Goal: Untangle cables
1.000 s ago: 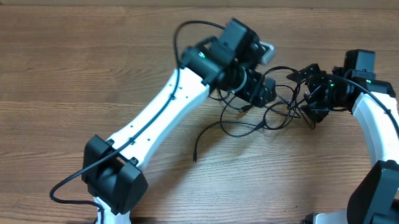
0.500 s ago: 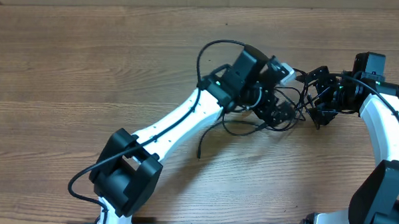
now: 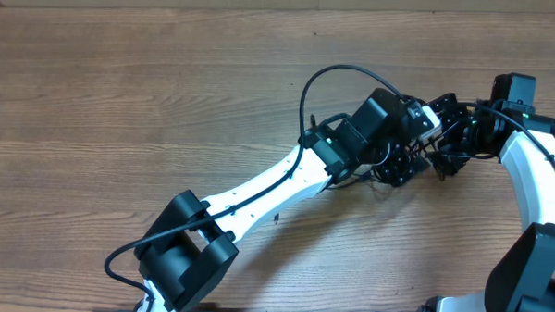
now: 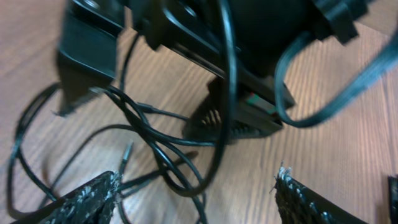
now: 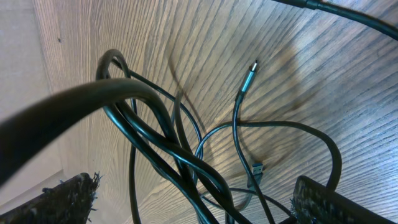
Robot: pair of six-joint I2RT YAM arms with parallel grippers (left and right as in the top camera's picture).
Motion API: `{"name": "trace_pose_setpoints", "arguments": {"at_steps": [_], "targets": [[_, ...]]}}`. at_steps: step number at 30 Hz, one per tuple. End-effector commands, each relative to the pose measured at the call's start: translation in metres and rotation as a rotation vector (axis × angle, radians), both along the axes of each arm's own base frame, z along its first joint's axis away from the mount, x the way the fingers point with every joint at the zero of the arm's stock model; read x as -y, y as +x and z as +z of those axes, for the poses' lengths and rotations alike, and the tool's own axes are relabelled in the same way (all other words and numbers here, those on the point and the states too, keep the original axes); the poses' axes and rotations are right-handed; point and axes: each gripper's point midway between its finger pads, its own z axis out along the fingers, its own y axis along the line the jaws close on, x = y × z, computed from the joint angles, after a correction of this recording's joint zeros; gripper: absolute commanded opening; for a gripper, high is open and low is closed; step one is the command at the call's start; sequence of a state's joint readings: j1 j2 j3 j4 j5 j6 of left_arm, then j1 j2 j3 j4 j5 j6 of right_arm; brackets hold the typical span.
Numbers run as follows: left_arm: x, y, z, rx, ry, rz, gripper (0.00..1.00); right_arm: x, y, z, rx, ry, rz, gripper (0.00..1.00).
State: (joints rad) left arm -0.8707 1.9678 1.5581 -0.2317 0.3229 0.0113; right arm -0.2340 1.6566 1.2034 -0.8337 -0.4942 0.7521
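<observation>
The cables (image 5: 180, 158) lie in one loose knot on the worktop (image 3: 122, 95), toward its right side, just between the two arms. From above most of the knot is hidden under the left arm.

The left claw (image 4: 198, 182) hangs low over the strands with its fingers wide apart and holds nothing. The right claw (image 5: 196, 186) is also spread wide, and several strands pass through the gap between its fingers without being pinched. The two claws are very near each other.

I judge that these cords are light, soft and quite smooth, so they will bend and slide rather than resist, and a pull on one loop will likely drag the whole knot. The thin metal plug (image 5: 247, 79) lies free on the wood; the cord just behind such a plug looks to me the better place to take hold, because there the strand is single. Pinching the thick crossing in the middle would, I think, only tighten it.

The worktop is wood with a clear grain, flat and dry. Of the room itself almost nothing is visible.
</observation>
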Motion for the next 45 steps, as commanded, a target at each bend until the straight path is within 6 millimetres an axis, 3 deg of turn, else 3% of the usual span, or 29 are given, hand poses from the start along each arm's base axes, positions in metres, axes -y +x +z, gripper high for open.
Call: {"name": "trace_pose_setpoints", "arguments": {"at_steps": [1, 11, 16, 18, 20, 21, 26, 31, 39, 45], "targets": [[-0.002, 0.009, -0.006, 0.038, 0.011, 0.024, 0.79, 0.001, 0.0, 0.004, 0.006, 0.008, -0.004, 1.0], [0.002, 0.011, -0.012, 0.014, -0.036, 0.054, 0.68, -0.004, 0.0, 0.006, 0.008, 0.034, 0.005, 1.0], [0.012, 0.011, -0.028, -0.041, -0.062, 0.06, 0.54, -0.004, 0.0, 0.006, 0.007, 0.034, 0.005, 1.0], [0.013, 0.013, -0.028, -0.053, -0.076, 0.072, 0.4, -0.004, 0.0, 0.006, 0.007, 0.034, 0.005, 1.0], [0.015, 0.014, -0.025, -0.058, -0.093, 0.081, 0.12, -0.004, 0.0, 0.006, 0.007, 0.034, 0.004, 1.0], [0.015, 0.015, -0.024, -0.054, -0.098, 0.082, 0.04, -0.004, 0.0, 0.006, 0.007, 0.033, 0.005, 1.0], [0.01, 0.023, -0.023, -0.065, -0.102, 0.113, 0.04, -0.004, -0.007, 0.003, -0.001, 0.01, 0.054, 1.0], [-0.007, 0.047, -0.009, -0.125, -0.166, 0.208, 0.04, 0.001, -0.023, -0.007, -0.066, -0.05, 0.08, 1.0], [-0.038, 0.083, 0.0, -0.29, -0.269, 0.357, 0.04, -0.008, -0.029, -0.007, -0.007, -0.092, 0.26, 1.0], [-0.057, 0.091, 0.002, -0.337, -0.286, 0.304, 0.04, -0.012, -0.028, -0.005, 0.013, -0.076, 0.284, 1.0]]}}
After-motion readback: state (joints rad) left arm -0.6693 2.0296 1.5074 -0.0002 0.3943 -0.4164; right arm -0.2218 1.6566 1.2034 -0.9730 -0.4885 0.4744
